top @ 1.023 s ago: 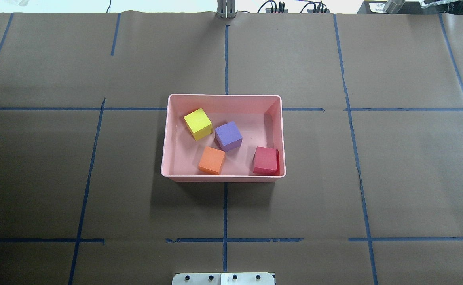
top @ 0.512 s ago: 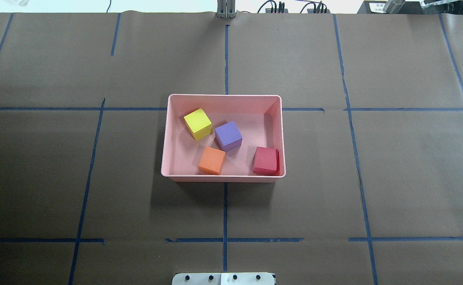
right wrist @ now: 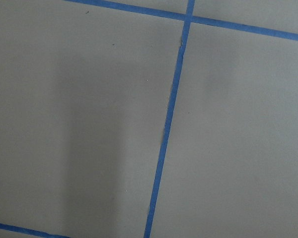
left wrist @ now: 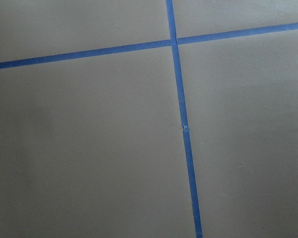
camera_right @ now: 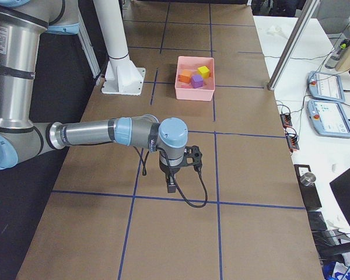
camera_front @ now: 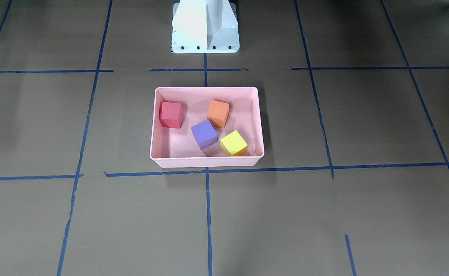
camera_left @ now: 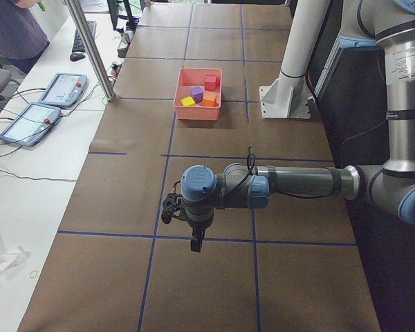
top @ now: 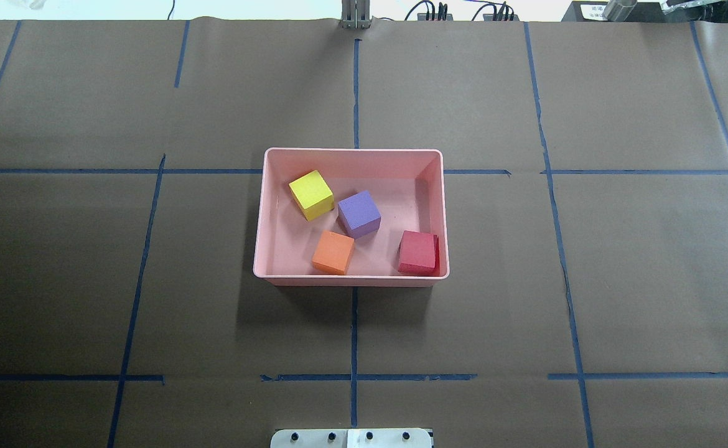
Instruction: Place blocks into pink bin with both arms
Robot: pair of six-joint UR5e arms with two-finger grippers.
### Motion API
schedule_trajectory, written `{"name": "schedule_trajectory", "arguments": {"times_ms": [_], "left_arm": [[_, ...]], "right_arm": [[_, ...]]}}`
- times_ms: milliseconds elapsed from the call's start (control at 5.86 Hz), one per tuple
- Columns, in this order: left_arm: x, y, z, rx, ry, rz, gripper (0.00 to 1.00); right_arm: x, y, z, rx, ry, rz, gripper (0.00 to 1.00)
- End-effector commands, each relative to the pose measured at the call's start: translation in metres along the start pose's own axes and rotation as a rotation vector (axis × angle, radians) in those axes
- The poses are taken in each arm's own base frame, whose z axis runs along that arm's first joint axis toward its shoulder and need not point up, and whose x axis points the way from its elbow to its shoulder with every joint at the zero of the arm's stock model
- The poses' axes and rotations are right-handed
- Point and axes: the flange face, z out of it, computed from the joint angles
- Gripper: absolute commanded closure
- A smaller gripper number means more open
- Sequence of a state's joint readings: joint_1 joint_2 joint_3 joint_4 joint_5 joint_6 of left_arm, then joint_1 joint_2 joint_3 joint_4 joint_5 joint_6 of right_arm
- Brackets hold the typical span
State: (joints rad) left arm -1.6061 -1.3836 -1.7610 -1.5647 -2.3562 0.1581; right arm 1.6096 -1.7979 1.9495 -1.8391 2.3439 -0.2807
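The pink bin [top: 351, 151] sits at the table's middle; it also shows in the front-facing view [camera_front: 205, 89]. Inside it lie the yellow-green block [top: 311, 194], the purple block [top: 359, 213], the orange block [top: 333, 252] and the red block [top: 418, 252], which leans at the bin's corner. Both arms are off to the table's ends, far from the bin. The left gripper [camera_left: 194, 242] shows only in the exterior left view and the right gripper [camera_right: 171, 185] only in the exterior right view; both point down above bare table paper. I cannot tell whether they are open or shut.
The white pedestal base [camera_front: 205, 27] stands behind the bin on the robot's side. Blue tape lines [top: 354, 330] grid the brown paper. A metal post [camera_left: 90, 48] and two operator tablets [camera_left: 62, 88] stand along the far edge. The wrist views show only paper and tape.
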Motion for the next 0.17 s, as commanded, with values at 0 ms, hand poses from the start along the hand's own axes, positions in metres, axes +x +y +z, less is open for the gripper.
{"name": "schedule_trajectory", "arguments": {"times_ms": [0], "left_arm": [[0.0000, 0.0000, 0.0000, 0.000, 0.000, 0.000, 0.00]], "right_arm": [[-0.0002, -0.0002, -0.0001, 0.001, 0.000, -0.001, 0.00]]}}
